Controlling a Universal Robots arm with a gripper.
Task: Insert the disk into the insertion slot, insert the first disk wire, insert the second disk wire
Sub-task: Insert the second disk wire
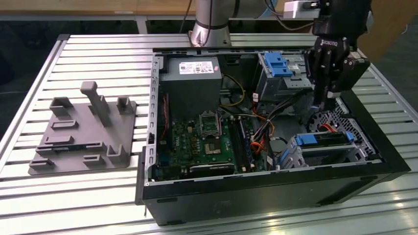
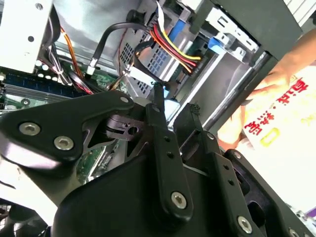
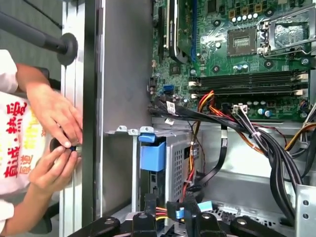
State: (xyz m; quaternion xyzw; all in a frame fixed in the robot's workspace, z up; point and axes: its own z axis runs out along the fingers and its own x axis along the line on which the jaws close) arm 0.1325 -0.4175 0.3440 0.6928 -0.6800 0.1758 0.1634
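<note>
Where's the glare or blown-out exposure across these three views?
Exterior view: table slats glare, case interior in shadow around the disk. Second wrist view: hand and shirt washed out beside the dark gripper. First wrist view: motherboard evenly lit, shirt blown out.
</note>
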